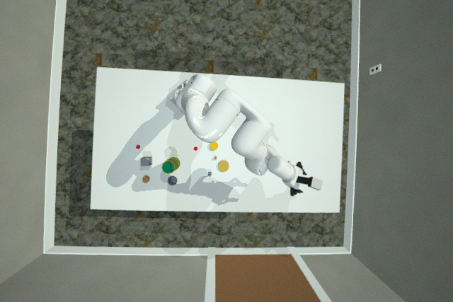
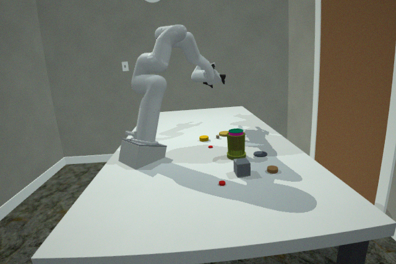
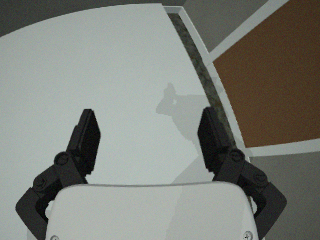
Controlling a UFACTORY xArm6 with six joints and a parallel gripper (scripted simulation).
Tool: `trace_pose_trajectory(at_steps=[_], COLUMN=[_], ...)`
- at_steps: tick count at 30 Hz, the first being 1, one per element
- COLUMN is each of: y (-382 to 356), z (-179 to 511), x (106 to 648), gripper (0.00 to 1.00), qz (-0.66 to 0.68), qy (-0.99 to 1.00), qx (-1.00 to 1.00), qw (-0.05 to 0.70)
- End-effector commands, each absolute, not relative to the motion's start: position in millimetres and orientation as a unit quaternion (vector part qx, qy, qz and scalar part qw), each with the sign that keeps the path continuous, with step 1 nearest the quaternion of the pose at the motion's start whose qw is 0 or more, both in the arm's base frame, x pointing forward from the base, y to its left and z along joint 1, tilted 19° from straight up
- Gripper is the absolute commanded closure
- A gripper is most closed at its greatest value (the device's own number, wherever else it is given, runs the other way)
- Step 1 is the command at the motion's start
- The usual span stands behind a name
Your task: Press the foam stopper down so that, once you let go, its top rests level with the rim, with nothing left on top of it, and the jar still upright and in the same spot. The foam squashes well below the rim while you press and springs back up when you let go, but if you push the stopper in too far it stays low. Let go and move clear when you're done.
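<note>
- Olive-green ribbed cylindrical jar (image 2: 236, 146): upright on the white table (image 2: 179, 216), towards its side nearest the brown door panel; in the top view it sits left of centre (image 1: 175, 162).
- Foam stopper, green disc (image 2: 236, 131) over a magenta band: sits in the jar's mouth and stands proud of the rim. The top view shows the green face (image 1: 168, 167) with only a sliver of magenta at its edge; the band shows plainly only in the exterior view.
- Black two-fingered gripper (image 3: 151, 135): jaws spread to their widest, nothing between them, touching nothing. It hangs high above the table, well apart from the jar (image 2: 217, 80); the top view places it near the table's opposite end (image 1: 298, 177).
- Fingers: only bare table surface and their own shadow lie between them in the wrist view, which shows neither jar nor stopper.
- Small grey cube (image 2: 241, 167): just beside the jar.
- Dark slate flat disc (image 2: 260, 153) and brown flat disc (image 2: 272, 169): near the jar.
- Two small red buttons (image 2: 221, 183) (image 2: 210, 146): on either side of the jar, apart from it.
- Two yellow flat discs (image 2: 203, 138) (image 1: 223, 165): beyond the jar, towards the arm.
- White six-joint arm (image 2: 150, 94): on a grey block base (image 2: 127, 159).
</note>
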State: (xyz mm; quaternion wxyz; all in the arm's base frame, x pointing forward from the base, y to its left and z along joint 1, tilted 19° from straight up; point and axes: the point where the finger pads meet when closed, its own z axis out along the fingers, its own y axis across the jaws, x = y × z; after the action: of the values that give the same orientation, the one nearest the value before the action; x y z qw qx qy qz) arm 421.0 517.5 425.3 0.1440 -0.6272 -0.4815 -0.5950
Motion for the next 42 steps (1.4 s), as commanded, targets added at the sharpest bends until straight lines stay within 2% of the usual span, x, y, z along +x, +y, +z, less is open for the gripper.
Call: trace_pose_trajectory(at_steps=[1, 17, 18, 22, 24, 28, 32, 34, 35, 42], y=[517.5, 517.5, 517.3, 493.5, 456.7, 413.2, 368.3, 368.3, 332.5, 255.0], z=[428.2, 428.2, 428.1, 417.9, 402.8, 384.1, 367.5, 367.5, 354.1, 326.9], x=[420.8, 420.8, 421.1, 443.5, 473.1, 494.6, 516.8, 516.8, 529.7, 553.5], gripper=[0.0, 0.0, 1.0, 1.0, 1.0, 1.0, 1.0, 1.0, 1.0, 1.0], qz=[-0.597, -0.597, -0.597, -0.585, -0.565, -0.512, -0.488, -0.488, -0.46, -0.43], qy=[-0.481, -0.481, -0.481, -0.471, -0.455, -0.409, -0.387, -0.387, -0.362, -0.334], qx=[-0.626, -0.626, -0.626, -0.649, -0.681, -0.753, -0.782, -0.782, -0.81, -0.839], qw=[0.144, 0.144, 0.144, 0.127, 0.102, 0.053, 0.036, 0.036, 0.021, 0.008])
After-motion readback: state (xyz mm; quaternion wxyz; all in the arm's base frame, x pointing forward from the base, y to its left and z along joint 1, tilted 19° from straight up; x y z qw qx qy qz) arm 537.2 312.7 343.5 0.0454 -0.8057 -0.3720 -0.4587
